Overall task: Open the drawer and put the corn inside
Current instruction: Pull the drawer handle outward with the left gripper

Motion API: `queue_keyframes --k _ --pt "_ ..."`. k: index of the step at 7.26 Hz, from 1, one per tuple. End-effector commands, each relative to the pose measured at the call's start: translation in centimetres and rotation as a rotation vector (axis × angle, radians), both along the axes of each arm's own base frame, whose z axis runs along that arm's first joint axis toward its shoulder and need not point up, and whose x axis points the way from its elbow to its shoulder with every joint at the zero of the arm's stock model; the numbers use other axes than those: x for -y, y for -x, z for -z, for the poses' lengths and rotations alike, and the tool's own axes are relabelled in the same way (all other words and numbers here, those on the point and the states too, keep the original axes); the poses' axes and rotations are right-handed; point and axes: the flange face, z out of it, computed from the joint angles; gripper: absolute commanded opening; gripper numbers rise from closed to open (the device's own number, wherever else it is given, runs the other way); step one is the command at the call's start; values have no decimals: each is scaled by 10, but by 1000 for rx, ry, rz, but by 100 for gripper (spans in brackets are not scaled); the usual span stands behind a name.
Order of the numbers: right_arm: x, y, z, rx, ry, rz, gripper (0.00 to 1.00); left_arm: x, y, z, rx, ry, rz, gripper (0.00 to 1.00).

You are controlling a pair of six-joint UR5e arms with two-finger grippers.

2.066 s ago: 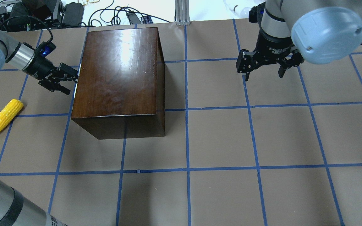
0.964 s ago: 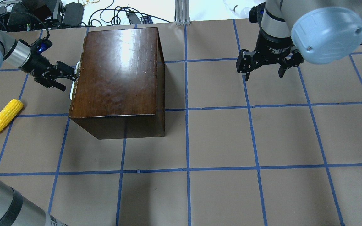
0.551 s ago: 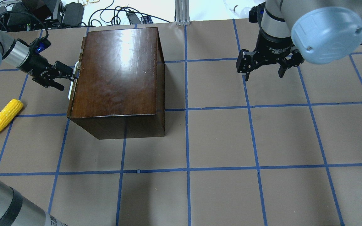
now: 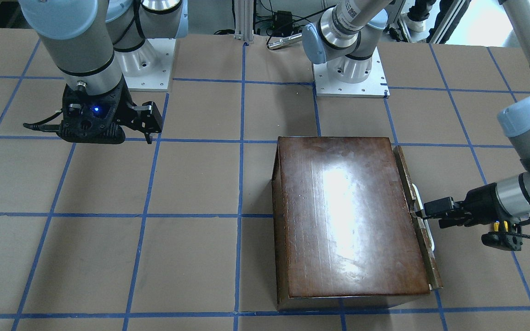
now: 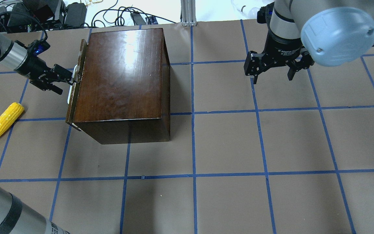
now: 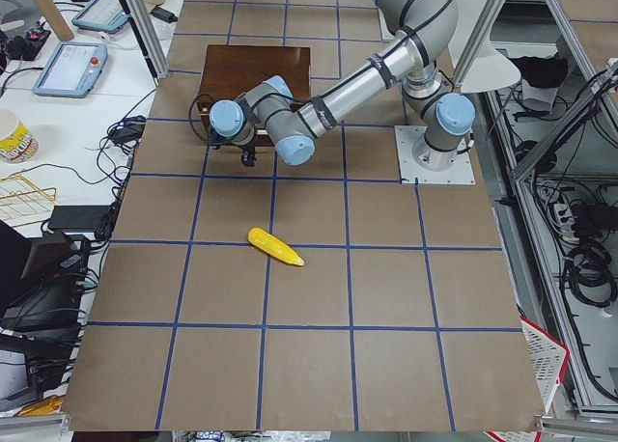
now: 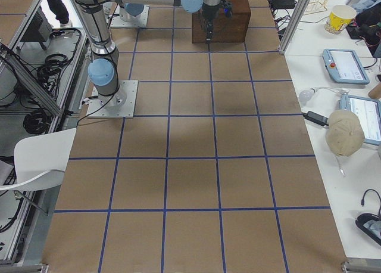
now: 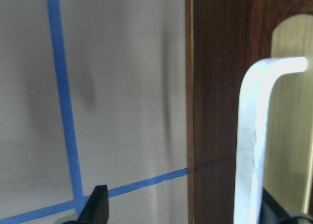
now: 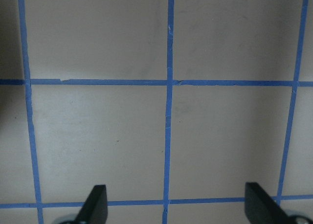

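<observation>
Our left hand (image 5: 65, 81) is spread at the drawer (image 5: 73, 104), with the pale pull (image 8: 249, 145) between its fingers and close against one of them. The drawer's dark front panel stands just off the side of the glossy brown box (image 5: 122, 74). The yellow corn (image 5: 5, 122), with its tapered tip, lies on the bench (image 5: 239, 146) well apart from that hand and nearer our base. Our right hand (image 5: 271, 76) hangs spread above the bench, far from the box.
</observation>
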Motion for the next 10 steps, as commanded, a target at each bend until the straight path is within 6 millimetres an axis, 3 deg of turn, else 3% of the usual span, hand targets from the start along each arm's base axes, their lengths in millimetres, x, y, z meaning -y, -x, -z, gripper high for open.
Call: queue_keyframes --k 1,7,10 --pt "0 0 0 0 -1 0 100 1 -4 1 8 6 3 100" --pt "0 0 0 0 -1 0 100 3 -8 -2 50 26 12 100" --pt "0 0 0 0 -1 0 100 0 -34 -4 51 35 -16 100"
